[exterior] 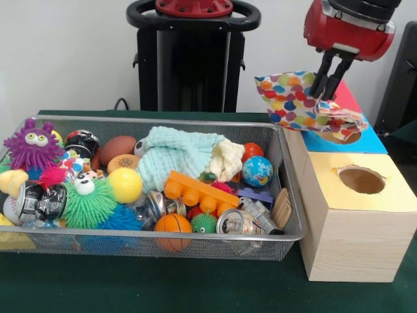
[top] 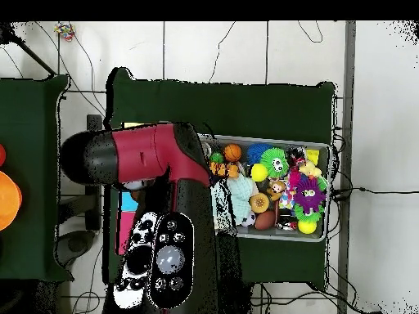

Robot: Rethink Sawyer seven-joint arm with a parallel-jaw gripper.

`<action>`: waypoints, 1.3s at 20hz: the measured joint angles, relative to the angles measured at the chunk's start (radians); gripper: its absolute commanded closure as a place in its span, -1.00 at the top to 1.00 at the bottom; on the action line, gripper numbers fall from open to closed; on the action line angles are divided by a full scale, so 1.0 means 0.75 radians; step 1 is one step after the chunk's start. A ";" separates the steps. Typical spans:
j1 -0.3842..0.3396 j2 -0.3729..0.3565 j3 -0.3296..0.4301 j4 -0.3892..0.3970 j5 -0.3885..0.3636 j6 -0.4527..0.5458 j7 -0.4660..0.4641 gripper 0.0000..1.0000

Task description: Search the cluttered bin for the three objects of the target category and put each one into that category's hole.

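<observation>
Front view shows the gripper (exterior: 328,83) pinching a polka-dot cloth (exterior: 296,99), its dark fingers pressed together on the fabric, and holding it right over the blue-topped box (exterior: 370,139), where the cloth's lower folds drape across the hole so that I cannot tell whether any of it is through yet. So I would judge this to be the drop-off step for one cloth item, not yet finished. Left in the wire bin (exterior: 294,229) I can see at least two more soft pieces, a mint knitted cloth (exterior: 174,155) and a cream cloth (exterior: 228,158) lying against it, which look like the remaining targets. Around them the bin is packed with a purple spiky monster (exterior: 32,147), a green fuzzy toy (exterior: 88,204), an orange building block (exterior: 199,188), a small basketball (exterior: 172,223), a globe ball (exterior: 257,171) and crushed cans (exterior: 236,223). The yellow-topped box (exterior: 381,196) nearer me has an open hole, and I see nothing inside it.
</observation>
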 measured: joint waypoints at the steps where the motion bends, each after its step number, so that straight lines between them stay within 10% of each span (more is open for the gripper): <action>1: 0.000 0.004 0.000 -0.007 0.000 0.000 0.000 -1.00; 15: 0.046 0.145 -0.009 -0.428 -0.011 0.482 0.000 -1.00; 26: 0.034 0.252 -0.003 -0.607 0.004 0.489 0.000 -1.00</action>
